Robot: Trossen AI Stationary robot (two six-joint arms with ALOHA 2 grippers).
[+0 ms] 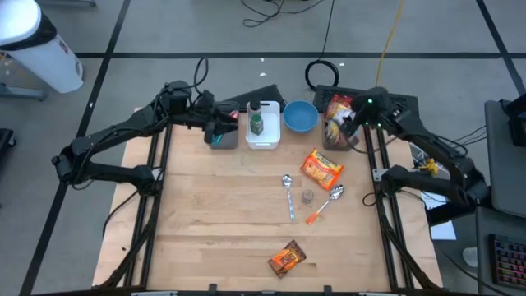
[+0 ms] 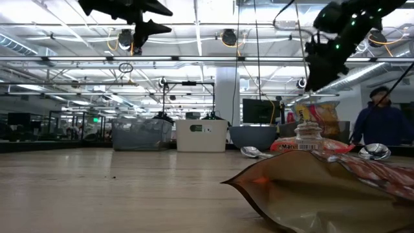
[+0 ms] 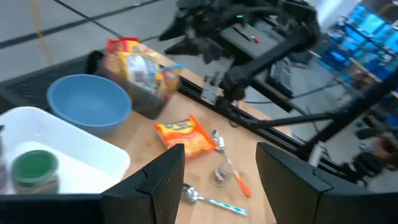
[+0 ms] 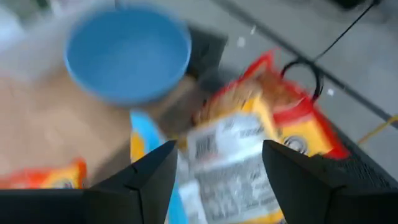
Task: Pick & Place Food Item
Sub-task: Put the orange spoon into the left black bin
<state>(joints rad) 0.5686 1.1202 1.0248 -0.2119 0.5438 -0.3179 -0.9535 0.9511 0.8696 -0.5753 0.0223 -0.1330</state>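
Red-and-yellow snack bag (image 1: 339,119), crinkled, barcode panel up, in dark bin (image 1: 327,140).

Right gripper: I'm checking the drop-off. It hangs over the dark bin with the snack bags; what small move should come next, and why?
Probably lift straight up and clear. The right gripper is open above the red and yellow snack bag, which stands in the dark bin beside the blue bowl. The bag looks released, so rising first should avoid snagging it. The left gripper waits over the small grey bin beside the white bin.

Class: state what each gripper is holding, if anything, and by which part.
Nothing is held. The right gripper is open above the snack bags in the dark bin; the left gripper is open beside the white bin.
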